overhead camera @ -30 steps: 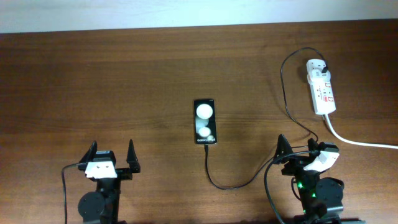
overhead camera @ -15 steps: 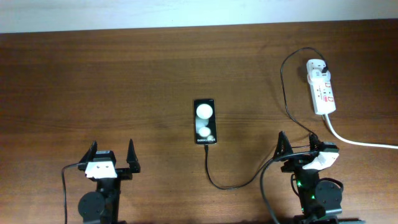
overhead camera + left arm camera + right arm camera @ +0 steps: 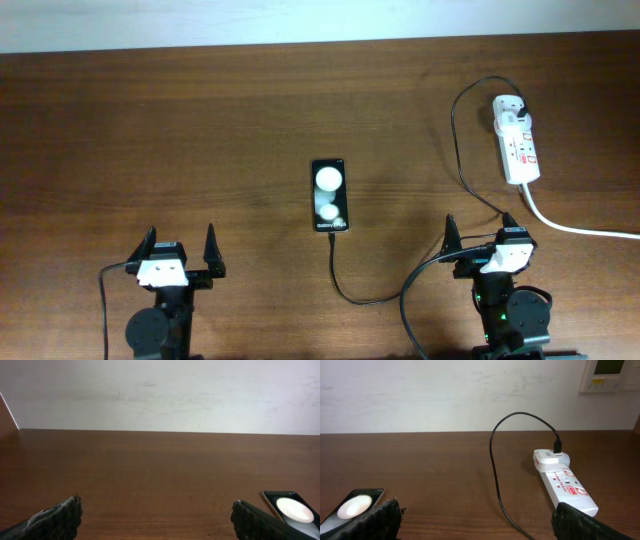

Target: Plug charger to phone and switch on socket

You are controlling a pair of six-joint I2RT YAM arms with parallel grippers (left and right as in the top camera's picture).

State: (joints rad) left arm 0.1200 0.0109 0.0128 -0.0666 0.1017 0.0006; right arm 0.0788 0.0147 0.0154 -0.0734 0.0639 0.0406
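The black phone (image 3: 329, 194) lies flat in the middle of the table, two white spots on its face. It also shows in the left wrist view (image 3: 292, 509) and the right wrist view (image 3: 354, 505). The black charger cable (image 3: 457, 150) runs from a plug on the white socket strip (image 3: 517, 140) down past my right gripper and curves to the phone's near end, where its tip (image 3: 333, 236) meets the phone. The strip (image 3: 565, 485) and cable (image 3: 496, 472) show in the right wrist view. My left gripper (image 3: 180, 251) and right gripper (image 3: 478, 235) are both open and empty, near the front edge.
The socket's thick white cord (image 3: 575, 228) runs off the right edge. A pale wall (image 3: 445, 395) stands behind the table's far edge, with a small wall panel (image 3: 604, 375) at the upper right.
My right gripper has turned a little, its head swinging left to point straight up the table. The left arm, phone, cable and socket have not moved.
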